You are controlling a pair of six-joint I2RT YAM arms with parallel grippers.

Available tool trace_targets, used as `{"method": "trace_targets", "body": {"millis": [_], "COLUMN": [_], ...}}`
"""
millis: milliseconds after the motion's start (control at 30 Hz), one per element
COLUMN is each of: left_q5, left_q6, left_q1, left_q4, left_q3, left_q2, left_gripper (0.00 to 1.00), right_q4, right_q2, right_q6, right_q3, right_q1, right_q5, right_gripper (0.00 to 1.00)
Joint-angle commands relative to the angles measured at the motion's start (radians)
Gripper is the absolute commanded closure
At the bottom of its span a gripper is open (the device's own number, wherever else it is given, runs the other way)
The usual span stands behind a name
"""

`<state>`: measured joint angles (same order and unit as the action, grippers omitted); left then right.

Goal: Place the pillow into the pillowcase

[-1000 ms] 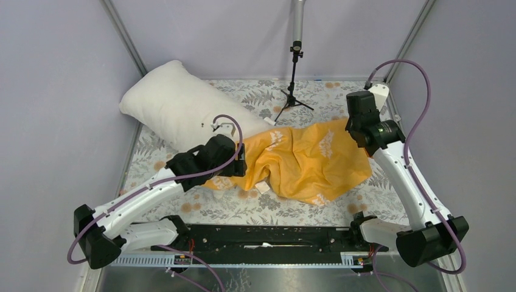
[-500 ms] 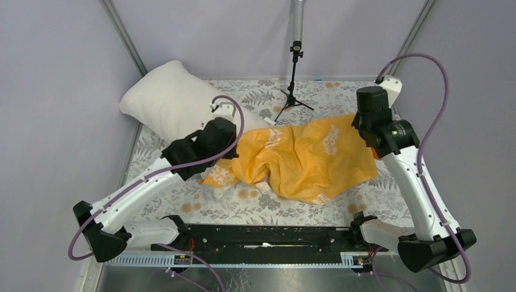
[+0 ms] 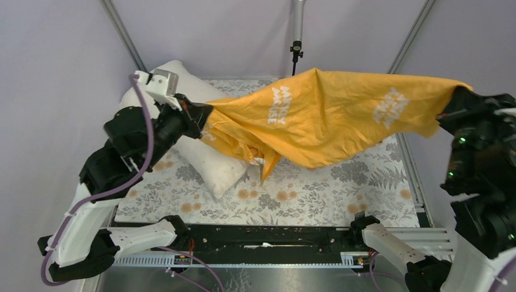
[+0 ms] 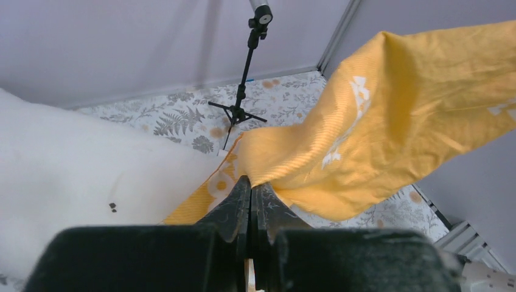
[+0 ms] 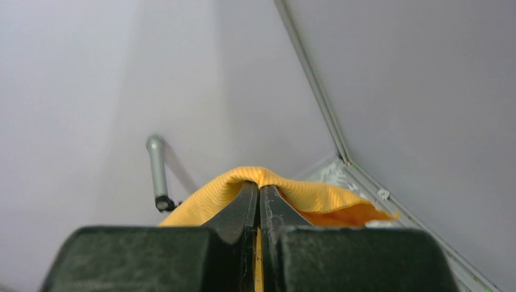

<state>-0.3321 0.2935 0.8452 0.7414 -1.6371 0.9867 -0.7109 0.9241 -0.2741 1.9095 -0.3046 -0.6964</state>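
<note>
Both pairs of jaws tight on the pillowcase (image 3: 341, 121) — aloft over pillow (image 3: 216, 167), tripod (image 4: 242, 97) behind.

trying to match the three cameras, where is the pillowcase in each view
Top external: pillowcase stretched in the air across the upper middle.
Left wrist: fills the right half, an edge pinched in the left fingers.
Right wrist: small orange fold over the right fingers, centre.
Shared landmark: the stand pole at the back.
</note>
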Motion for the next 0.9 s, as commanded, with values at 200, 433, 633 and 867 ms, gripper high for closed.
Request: {"method": "trace_targets", "body": {"millis": [200, 433, 633, 867], "left_q5": [0.160, 0.191, 0.240, 0.226], "left_q6": [-0.115, -0.053, 0.018, 0.076], "left_q1": [0.000, 0.000, -0.011, -0.038], "left_q4": [0.034, 0.054, -0.075, -0.170], "left_q3": [-0.325, -0.331, -0.128, -0.095], "left_q2": [0.066, 0.303, 0.592, 0.817], "left_gripper": [1.00, 1.00, 1.00, 1.00], "right_q4": [-0.004, 0.031, 0.293, 0.133], "right_q2": [0.009, 0.085, 0.096, 0.167], "right_q6": [0.094, 0.127, 0.240, 0.012], "right_q3": [0.281, 0.056, -0.301, -0.481], "right_q1": [0.003, -0.240, -0.263, 0.152], "right_q5": [-0.062, -0.297, -0.489, -0.194], "right_gripper": [1.00, 1.00, 1.00, 1.00]}}
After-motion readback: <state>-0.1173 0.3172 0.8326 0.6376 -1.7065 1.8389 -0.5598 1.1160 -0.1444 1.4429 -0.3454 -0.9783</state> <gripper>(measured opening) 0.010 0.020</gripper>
